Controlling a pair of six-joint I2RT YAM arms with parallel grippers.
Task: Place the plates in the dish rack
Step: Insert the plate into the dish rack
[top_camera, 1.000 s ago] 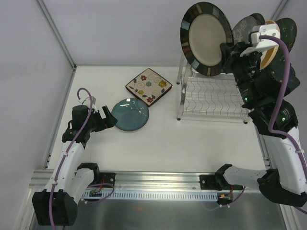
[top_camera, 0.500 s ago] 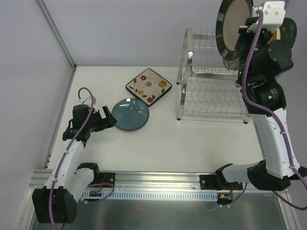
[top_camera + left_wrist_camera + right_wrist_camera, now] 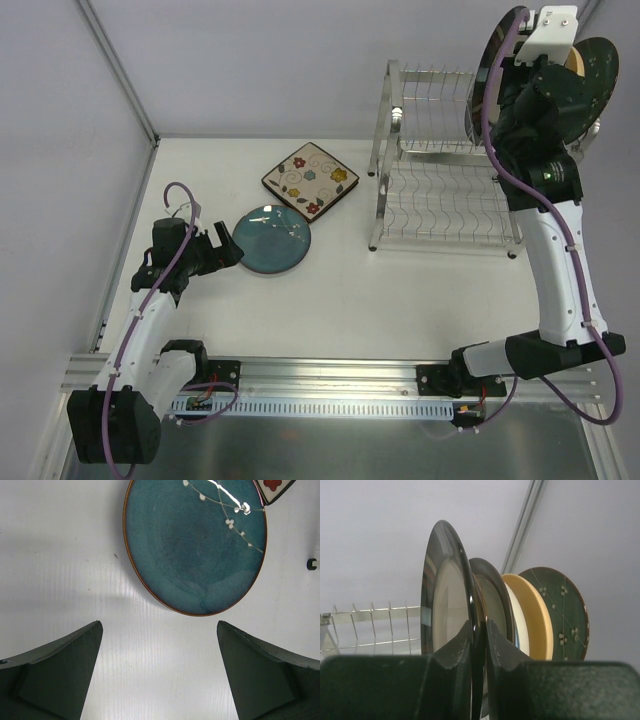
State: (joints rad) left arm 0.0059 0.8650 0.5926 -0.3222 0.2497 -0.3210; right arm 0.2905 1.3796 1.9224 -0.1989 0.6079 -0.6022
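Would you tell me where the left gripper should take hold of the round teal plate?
Probably the rim facing the open left gripper. The teal plate lies flat, so only its edge offers a hold; come in low from the left, clear of the square floral plate at its far-right side.
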